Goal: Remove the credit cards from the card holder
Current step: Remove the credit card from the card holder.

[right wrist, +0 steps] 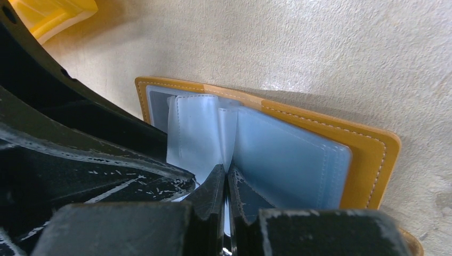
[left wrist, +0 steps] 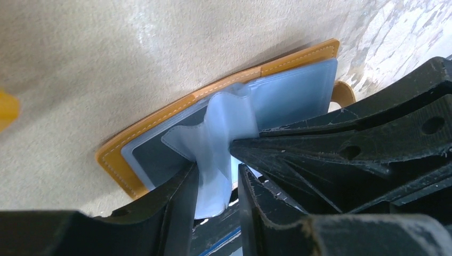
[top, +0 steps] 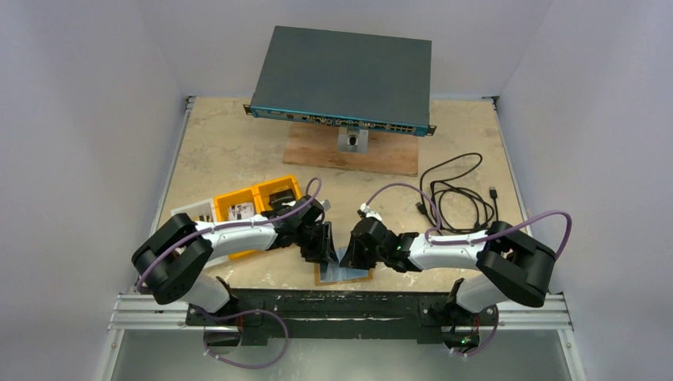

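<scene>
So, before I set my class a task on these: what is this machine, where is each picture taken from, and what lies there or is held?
A robot's left arm and right arm are bolted at a table's near edge; each ends in a two-finger gripper. The wide picture comes from a camera above and behind them; the close-ups come from cameras on the wrists. On the table lie a yellow tray, a network switch on a board, a black cable and an open tan card holder. The right gripper pinches one clear sleeve of it; the left gripper's jaws stand apart around seemingly the same sleeve.
</scene>
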### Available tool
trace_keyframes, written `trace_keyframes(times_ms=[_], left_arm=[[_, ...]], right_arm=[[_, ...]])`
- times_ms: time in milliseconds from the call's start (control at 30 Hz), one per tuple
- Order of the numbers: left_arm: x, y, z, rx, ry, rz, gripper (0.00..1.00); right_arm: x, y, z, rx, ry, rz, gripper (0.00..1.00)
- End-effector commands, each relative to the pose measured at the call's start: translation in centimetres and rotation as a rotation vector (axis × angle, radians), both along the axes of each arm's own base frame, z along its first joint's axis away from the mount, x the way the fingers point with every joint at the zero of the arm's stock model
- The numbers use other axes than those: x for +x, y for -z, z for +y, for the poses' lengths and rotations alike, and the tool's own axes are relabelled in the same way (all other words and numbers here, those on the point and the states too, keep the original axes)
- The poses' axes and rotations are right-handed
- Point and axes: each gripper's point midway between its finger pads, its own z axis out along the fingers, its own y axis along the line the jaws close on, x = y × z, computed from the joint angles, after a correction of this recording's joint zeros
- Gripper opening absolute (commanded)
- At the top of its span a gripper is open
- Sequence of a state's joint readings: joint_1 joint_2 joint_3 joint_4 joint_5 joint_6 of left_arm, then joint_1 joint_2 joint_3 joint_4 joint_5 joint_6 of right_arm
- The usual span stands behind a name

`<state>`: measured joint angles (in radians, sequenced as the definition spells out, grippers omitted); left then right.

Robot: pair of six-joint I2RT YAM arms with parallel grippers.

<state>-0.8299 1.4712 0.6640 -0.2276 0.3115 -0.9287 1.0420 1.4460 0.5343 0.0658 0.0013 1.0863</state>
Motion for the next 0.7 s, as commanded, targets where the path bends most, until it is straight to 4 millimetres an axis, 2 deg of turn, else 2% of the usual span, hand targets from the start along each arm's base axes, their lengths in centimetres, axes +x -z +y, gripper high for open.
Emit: trace_keyframes(times_ms=[0,167,333,667], left_arm=[[0.1,0.7,-0.6,0.015,-0.008,0.006,0.31],[0.2,0.8,-0.6,0.029,-0.019,0.009,0.14],[0.4,0.4,-0.2,0.046,-0.035,-0.003,0.00],[0.6,-1.0,-0.6,0.024,-0.020,-0.027,0.00]], right_arm=[[-1.4,2.6,-2.6,-0.110,-0.007,0.054,0.02],[-1.0,1.9,-2.1,-0.092,-0.011,0.037,0.03],[-0.2,0.0,-1.7,-0.057,-0.012,0.002,0.12],[1.9,-6.1,-1.7,-0.014,-0.010,-0.108,0.28]])
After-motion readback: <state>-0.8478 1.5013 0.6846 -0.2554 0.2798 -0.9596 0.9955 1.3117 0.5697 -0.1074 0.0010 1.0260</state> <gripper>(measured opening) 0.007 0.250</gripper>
